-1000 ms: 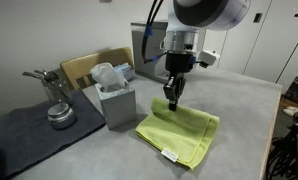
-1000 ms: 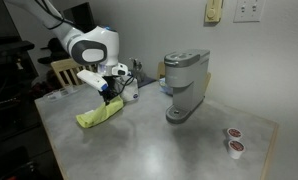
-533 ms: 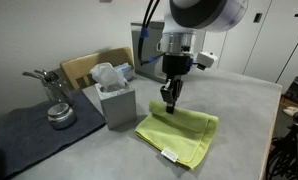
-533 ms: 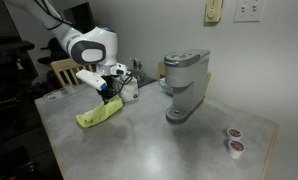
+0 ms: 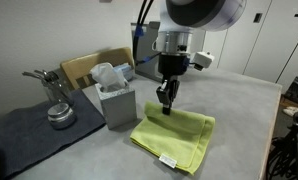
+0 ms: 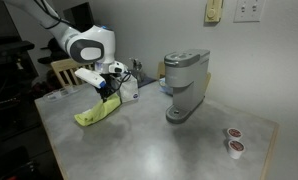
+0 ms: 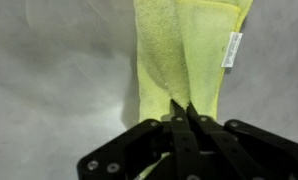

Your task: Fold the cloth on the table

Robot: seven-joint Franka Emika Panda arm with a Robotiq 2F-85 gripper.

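Observation:
The lime cloth (image 5: 174,140) lies partly folded on the light-grey table (image 5: 239,110), its white tag (image 5: 167,161) at the near edge. My gripper (image 5: 165,106) is shut on the cloth's far edge and holds that edge lifted off the table. In the wrist view the jaws (image 7: 181,106) pinch a raised ridge of the cloth (image 7: 174,55), and the white tag (image 7: 231,48) shows at the top right. The cloth (image 6: 97,110) and gripper (image 6: 106,92) also show at the table's far left in an exterior view.
A grey tissue box (image 5: 114,98) stands close beside the cloth. A dark mat (image 5: 29,130) with a holder of utensils and a small round jar lies further off. A coffee machine (image 6: 185,85) and two small pods (image 6: 233,140) stand across the table. A wooden chair (image 5: 94,66) is behind.
My gripper has moved a little toward the tissue box with the pinched edge, and the cloth has slid and shifted with it.

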